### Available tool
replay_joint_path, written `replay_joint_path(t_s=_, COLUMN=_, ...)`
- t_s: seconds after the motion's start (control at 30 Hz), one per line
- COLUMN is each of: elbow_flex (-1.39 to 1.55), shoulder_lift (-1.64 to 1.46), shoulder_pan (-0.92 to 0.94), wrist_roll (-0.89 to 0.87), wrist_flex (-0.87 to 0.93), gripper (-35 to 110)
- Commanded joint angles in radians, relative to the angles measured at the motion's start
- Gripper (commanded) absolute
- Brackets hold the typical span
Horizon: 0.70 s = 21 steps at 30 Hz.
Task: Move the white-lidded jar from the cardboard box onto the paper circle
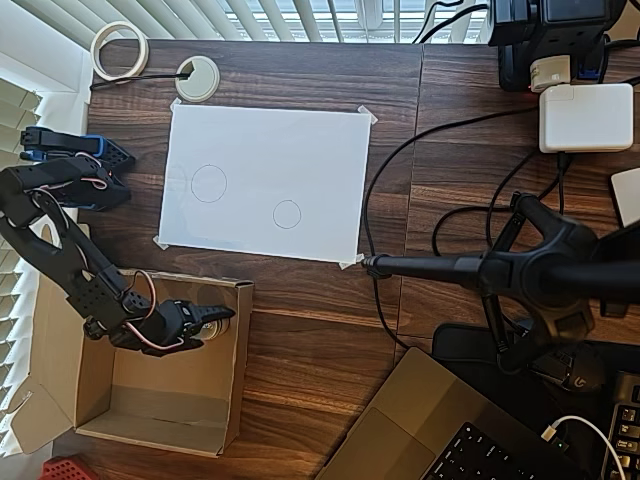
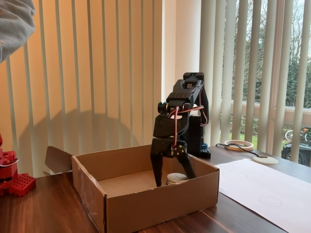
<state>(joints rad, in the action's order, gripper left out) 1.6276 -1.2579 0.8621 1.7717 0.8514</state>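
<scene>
A room with tall cream vertical blinds (image 2: 97, 73) along a window, trees faintly visible outside. In front of them stands a dark wood-grain table (image 1: 330, 330). A white paper sheet (image 1: 265, 180), taped at its corners, lies flat on the table; two thin circles are drawn on it, and the smaller paper circle (image 1: 287, 214) sits toward the sheet's lower right in the overhead view. Just below and left of the sheet in that view rests the open cardboard box (image 2: 141, 204), its flaps folded outward. A black robot arm (image 1: 60, 250) reaches from the table's left edge down into the box. Its end effector (image 2: 172, 177) points down at a tilt with its two fingers spread apart on either side of the white-lidded jar (image 2: 176, 178), which stands on the box floor near the right wall; whether the fingers touch it cannot be told. A white tape roll (image 1: 120, 50) and a white desk grommet (image 1: 197, 76) lie by the far edge.
</scene>
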Motion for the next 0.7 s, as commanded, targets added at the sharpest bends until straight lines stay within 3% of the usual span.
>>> replay_joint_path(t_s=0.0, elbow_flex=-0.032, shoulder_lift=-0.040, shoulder_pan=0.008, wrist_roll=0.015, wrist_flex=0.021, gripper=42)
replay_joint_path(t_s=0.67, elbow_flex=-0.049, shoulder_lift=-0.037, shoulder_pan=-0.003, wrist_roll=0.006, wrist_flex=0.023, gripper=25)
